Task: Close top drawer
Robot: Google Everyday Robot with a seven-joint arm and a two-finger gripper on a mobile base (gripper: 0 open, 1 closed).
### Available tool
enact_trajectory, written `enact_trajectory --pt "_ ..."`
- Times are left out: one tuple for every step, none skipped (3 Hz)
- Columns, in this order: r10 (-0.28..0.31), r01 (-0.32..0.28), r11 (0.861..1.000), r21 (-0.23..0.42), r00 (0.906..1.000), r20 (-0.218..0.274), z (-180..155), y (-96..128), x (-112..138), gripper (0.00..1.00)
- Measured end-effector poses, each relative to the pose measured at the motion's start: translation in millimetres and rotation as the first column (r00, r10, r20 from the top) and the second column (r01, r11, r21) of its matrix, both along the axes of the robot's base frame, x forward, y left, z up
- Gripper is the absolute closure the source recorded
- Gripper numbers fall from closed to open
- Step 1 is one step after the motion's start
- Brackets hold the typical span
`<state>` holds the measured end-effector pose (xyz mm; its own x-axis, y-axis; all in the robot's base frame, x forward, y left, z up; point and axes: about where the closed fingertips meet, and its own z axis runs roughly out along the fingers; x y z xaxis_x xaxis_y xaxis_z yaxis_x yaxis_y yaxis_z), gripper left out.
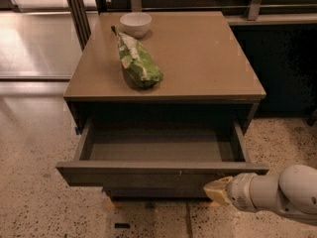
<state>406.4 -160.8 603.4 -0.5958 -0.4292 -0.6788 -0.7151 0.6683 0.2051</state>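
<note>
The top drawer (148,174) stands pulled far out of the cabinet, its shallow grey box open to view and showing nothing inside. Its flat front faces the camera. The long axis of that front runs left to right across the view, level with the floor, and the way home is straight back, away from the camera and under the worktop (208,58).

The gripper (218,191) sits low at the right end of the front, at its lower edge. It is closed, but whether it touches the front yet cannot be told from here.

I see 3 risks:

1. **Skewing:** The contact point is far off centre. A push at the right end may turn the wide drawer on its runners, so the right side goes in ahead of the left and the drawer binds partway.
2. **Slipping under:** The gripper is so low that it could slide beneath the front's edge and press on the narrower front below (148,192).
3. **Slamming:** A hard shove could slam the drawer shut and jolt the worktop, shifting the white bowl (135,24) or the green bag (139,64) lying there.

A steady push, square to the front, looks the safer course.
</note>
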Motion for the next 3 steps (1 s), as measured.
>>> enact_trajectory --pt "-0.001 0.008 0.996 -0.090 0.9974 0.072 -3 -2 25 1.00" --pt "-0.013 0.032 0.988 -0.149 0.9920 0.126 0 -6 41 1.00" --pt "-0.022 0.088 0.954 -0.287 0.9743 0.224 7 -17 70 1.00"
